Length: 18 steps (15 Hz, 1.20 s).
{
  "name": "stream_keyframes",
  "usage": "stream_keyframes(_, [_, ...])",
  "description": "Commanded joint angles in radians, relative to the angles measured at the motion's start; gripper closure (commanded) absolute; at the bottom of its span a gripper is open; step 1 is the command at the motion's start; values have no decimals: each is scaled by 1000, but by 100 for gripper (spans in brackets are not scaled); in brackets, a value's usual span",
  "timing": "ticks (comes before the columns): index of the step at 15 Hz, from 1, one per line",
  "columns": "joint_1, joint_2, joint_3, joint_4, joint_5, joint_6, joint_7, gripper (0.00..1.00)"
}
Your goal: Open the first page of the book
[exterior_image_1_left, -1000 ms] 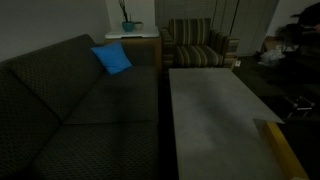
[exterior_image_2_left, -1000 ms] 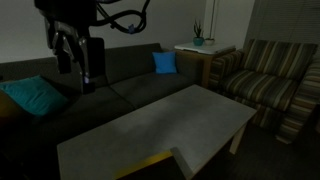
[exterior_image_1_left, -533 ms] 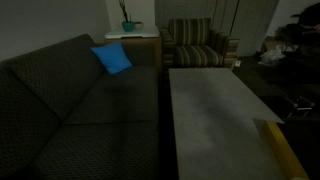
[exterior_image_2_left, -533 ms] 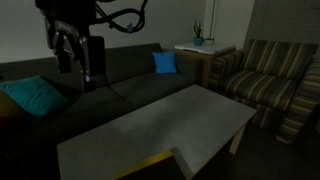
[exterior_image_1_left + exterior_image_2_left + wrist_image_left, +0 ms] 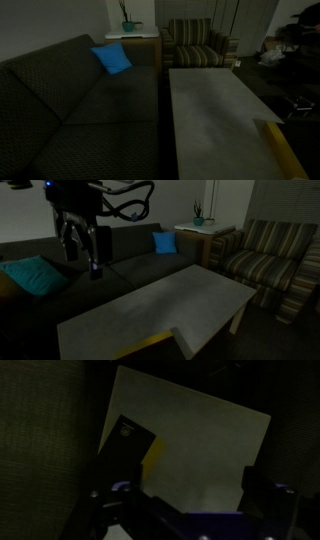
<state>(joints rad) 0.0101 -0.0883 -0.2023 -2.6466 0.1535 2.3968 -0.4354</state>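
Observation:
The book shows as a yellowish-tan strip at the table's near corner in both exterior views (image 5: 284, 150) (image 5: 150, 343), with its dark cover beside it in the second. In the wrist view it is a large black cover with an emblem and a yellow edge. Its pages, and so the first page, are not visible. My gripper (image 5: 85, 264) hangs high above the table, well away from the book, open and empty. In the wrist view its two fingers (image 5: 190, 460) are spread wide, with the tabletop far below between them.
The room is dark. A long grey table (image 5: 215, 110) (image 5: 150, 305) stands beside a dark sofa (image 5: 70, 100) with a blue cushion (image 5: 112, 58) and a teal cushion (image 5: 32, 276). A striped armchair (image 5: 265, 265) and a side table with a plant (image 5: 197, 225) stand behind.
My gripper has dropped a little and turned above the table. The book and table have not moved.

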Motion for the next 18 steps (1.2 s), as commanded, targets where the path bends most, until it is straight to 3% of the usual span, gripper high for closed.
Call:
stream_keyframes(1, [-42, 130, 21, 64, 10, 17, -18, 0])
stream_keyframes(7, [-113, 353, 60, 177, 61, 58, -58, 0])
stream_keyframes(8, [-97, 361, 40, 179, -60, 70, 74, 0])
stream_keyframes(9, [-120, 301, 71, 139, -7, 53, 6, 0])
stream_keyframes(11, [-124, 349, 69, 168, -60, 59, 69, 0])
stream_keyframes(18, [-131, 359, 81, 180, -64, 59, 77, 0])
